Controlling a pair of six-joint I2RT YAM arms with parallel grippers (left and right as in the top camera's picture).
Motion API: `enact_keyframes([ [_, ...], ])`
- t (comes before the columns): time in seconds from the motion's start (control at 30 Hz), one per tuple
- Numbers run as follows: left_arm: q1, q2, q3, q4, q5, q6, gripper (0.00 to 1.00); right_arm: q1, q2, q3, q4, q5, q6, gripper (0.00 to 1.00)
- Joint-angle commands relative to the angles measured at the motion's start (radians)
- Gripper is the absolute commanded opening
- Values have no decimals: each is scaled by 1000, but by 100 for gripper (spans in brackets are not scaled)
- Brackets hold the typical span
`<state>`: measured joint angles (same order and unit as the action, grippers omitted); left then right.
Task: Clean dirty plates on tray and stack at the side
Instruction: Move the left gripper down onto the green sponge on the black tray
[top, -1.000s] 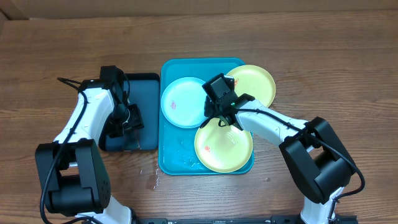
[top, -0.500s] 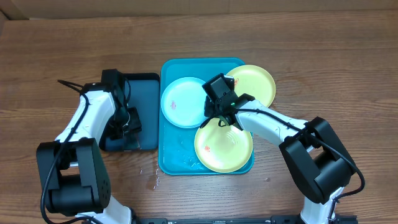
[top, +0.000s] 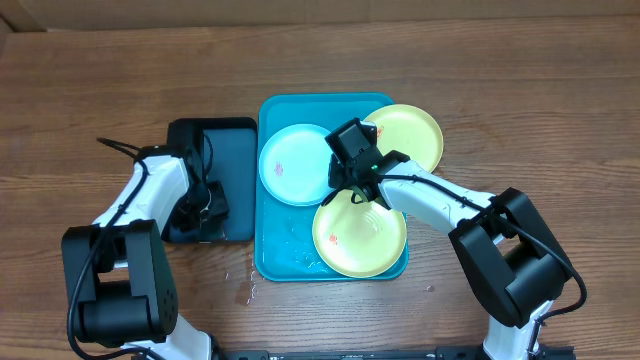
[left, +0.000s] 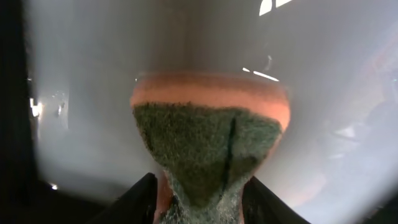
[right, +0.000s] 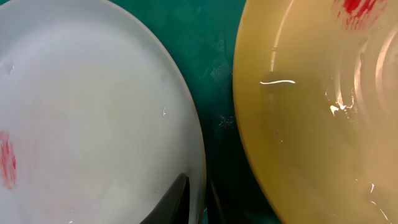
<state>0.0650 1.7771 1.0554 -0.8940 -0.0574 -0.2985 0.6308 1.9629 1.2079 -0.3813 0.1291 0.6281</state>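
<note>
cleaning looks barely begun: the light blue plate (top: 290, 165) and two yellow-green plates (top: 358, 238) lie on the turquoise tray (top: 268, 250), red smears showing, none stacked aside; the right gripper (right: 196, 200) pinches the blue rim, the left gripper (top: 207, 200) squeezes a sponge (left: 208, 137).

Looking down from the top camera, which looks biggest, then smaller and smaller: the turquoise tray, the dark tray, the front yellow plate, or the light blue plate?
1. turquoise tray
2. dark tray
3. front yellow plate
4. light blue plate, a little smaller than the yellow one
</note>
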Motion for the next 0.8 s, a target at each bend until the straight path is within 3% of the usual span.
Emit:
enact_keyframes([
  [0.0, -8, 14, -10, 10, -13, -12, 36, 2, 14, 17, 10, -2, -3, 13],
  [0.17, -8, 14, -7, 22, 14, 18, 4, 2, 14, 17, 10, -3, -2, 13],
  [0.37, -6, 2, 43, 29, 43, 42, 4, 2, 14, 17, 10, -3, -3, 13],
  [0.5, -6, -22, 100, 38, 140, 90, 4, 2, 14, 17, 9, -3, -3, 13],
  [0.6, -6, -44, 167, 32, 171, 174, 4, 2, 14, 17, 9, -3, -2, 28],
  [0.77, -6, -62, 267, 0, 189, 271, 4, 2, 14, 17, 9, -3, -3, 32],
])
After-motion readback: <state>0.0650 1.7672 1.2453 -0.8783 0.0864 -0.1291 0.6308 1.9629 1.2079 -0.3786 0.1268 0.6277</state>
